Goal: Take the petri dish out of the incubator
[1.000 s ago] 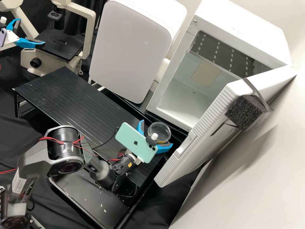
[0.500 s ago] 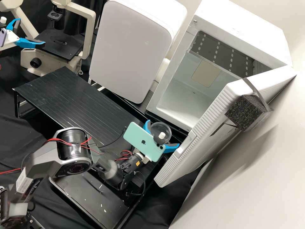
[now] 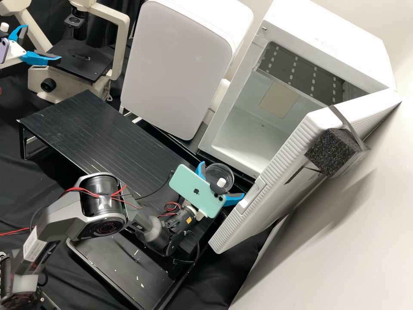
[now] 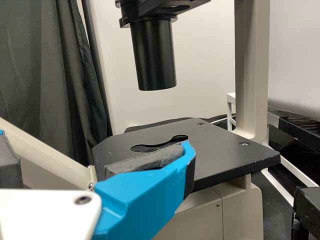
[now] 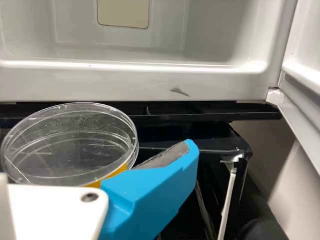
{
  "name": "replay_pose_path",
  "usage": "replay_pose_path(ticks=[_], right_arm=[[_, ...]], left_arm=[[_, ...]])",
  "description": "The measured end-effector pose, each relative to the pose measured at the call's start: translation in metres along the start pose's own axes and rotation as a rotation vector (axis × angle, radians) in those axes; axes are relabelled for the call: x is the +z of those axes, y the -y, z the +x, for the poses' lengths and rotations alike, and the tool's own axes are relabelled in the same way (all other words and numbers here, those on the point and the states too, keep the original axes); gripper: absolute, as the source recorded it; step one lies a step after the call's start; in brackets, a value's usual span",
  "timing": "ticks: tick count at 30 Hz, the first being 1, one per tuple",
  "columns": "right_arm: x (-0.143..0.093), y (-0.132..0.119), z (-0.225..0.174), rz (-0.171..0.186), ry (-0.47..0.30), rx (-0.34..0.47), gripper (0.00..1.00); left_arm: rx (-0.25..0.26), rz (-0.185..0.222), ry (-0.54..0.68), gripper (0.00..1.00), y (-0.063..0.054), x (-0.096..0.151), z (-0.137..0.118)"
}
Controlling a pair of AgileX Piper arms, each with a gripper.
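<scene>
While the right gripper point(image 3: 223, 180) has the clear dish point(image 3: 220, 170) between its 2 blue fingers, just outside the white incubator point(image 3: 335, 43) with its door point(image 3: 275, 202) wide open, the left gripper point(image 3: 43, 42) hangs near the black plate point(image 3: 81, 64) of the microscope point(image 3: 123, 38), its 2 fingers set wide apart

Grey arm point(image 3: 56, 215), glossy black joint point(image 3: 103, 200), red cables point(image 3: 79, 189), mint phone point(image 3: 191, 187) — blue jaws, white plate point(image 5: 55, 210), dark screw point(image 5: 90, 197)

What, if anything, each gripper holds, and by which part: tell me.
The right gripper is around the sides of the petri dish, but whether it clamps them cannot be told. The left gripper holds nothing.
</scene>
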Motion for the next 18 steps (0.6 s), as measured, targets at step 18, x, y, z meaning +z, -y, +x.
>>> replay_pose_path(ticks=[18], right_arm=[[-0.0005, 0.0010, 0.0000, 0.015, -0.005, -0.011, 0.00]], left_arm=[[0.000, 0.000, 0.000, 1.00, 0.0000, 0.0000, 0.0000]])
